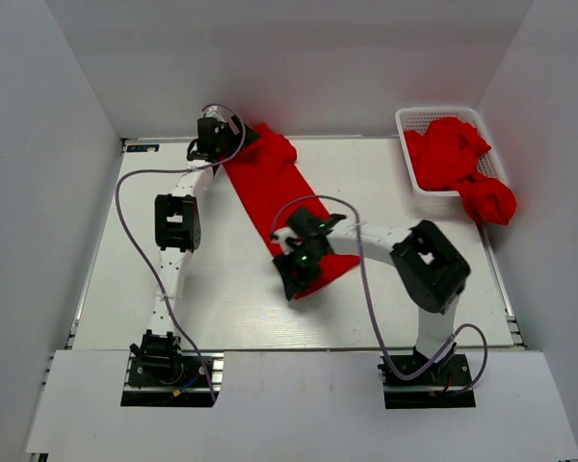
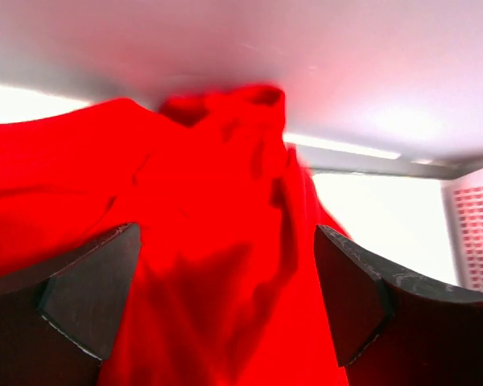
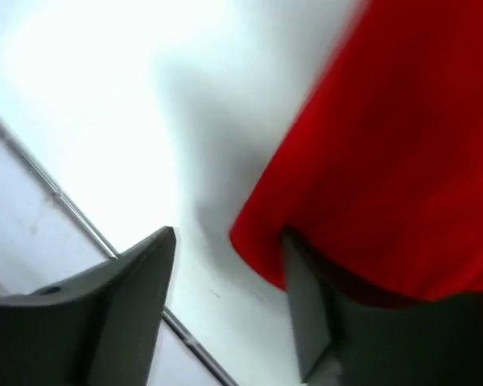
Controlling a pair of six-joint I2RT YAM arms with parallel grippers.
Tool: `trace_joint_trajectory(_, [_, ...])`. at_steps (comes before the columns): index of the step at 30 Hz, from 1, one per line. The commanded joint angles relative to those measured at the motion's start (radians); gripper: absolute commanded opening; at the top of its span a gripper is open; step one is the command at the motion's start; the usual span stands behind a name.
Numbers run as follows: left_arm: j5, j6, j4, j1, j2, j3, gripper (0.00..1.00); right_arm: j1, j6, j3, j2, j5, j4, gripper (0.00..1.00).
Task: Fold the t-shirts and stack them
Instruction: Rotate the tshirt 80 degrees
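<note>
One shirt (image 1: 270, 188) is out on the surface (image 1: 414, 279), lying as a long narrow strip that runs diagonally from the far left corner toward the middle. My guess is the sides are folded in and the end-to-end fold comes next. Its far end is bunched up in a lump, and the left gripper (image 1: 233, 140) sits right at that lump with its jaws spread wide. In the wrist view there's cloth between and under them but nothing pinched. Makes sense as a spot to be, since that end needs either flattening or holding down while the other end gets lifted over. The right gripper (image 1: 295, 277) is down at the near end of the strip, low over the corner. From its wrist view the jaws are apart, with bare surface showing between them and the hem draped against one side, so they're lined up on the edge rather than clamped on it. I'd say the tricky bit is catching all the layers of that corner and not just the top one. Rest of the shirts (image 1: 448, 154) are piled in the white basket (image 1: 433, 113) at the far right, one flopping over the near rim, well apart from the working shirt. No folded stack anywhere that I can see, so it looks like early days.
</note>
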Motion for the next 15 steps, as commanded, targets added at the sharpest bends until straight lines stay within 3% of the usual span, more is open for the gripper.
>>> trace_joint_trajectory(1, [0.013,-0.129,0.036,-0.066,0.094,-0.038,1.0,0.103,-0.242,0.125,0.126,-0.113,-0.209,0.6])
trace_joint_trajectory(2, [-0.005,-0.129,0.036,-0.078,0.094,-0.039,1.0,0.126,-0.26,0.138,0.157,-0.134,-0.185,0.41])
trace_joint_trajectory(3, [-0.028,-0.139,0.057,-0.078,0.094,-0.039,1.0,0.134,-0.28,0.176,0.17,-0.178,-0.177,0.53])
trace_joint_trajectory(4, [-0.039,-0.14,0.058,-0.089,0.094,-0.039,1.0,0.142,-0.337,0.222,0.212,-0.2,-0.182,0.49])
trace_joint_trajectory(6, [-0.05,-0.149,0.102,-0.089,0.106,-0.028,1.0,0.169,-0.373,0.3,0.245,-0.26,-0.165,0.63])
trace_joint_trajectory(8, [-0.061,-0.161,0.116,-0.098,0.115,-0.028,1.0,0.188,-0.381,0.368,0.28,-0.353,-0.127,0.51])
trace_joint_trajectory(9, [-0.07,-0.17,0.142,-0.098,0.115,-0.028,1.0,0.195,-0.416,0.479,0.329,-0.353,-0.145,0.89])
trace_joint_trajectory(12, [-0.07,-0.204,0.18,-0.107,0.124,-0.028,1.0,0.226,-0.441,0.535,0.348,-0.318,-0.213,0.89])
trace_joint_trajectory(15, [-0.104,-0.213,0.189,-0.107,0.125,-0.019,1.0,0.214,-0.415,0.528,0.29,-0.303,-0.165,0.89])
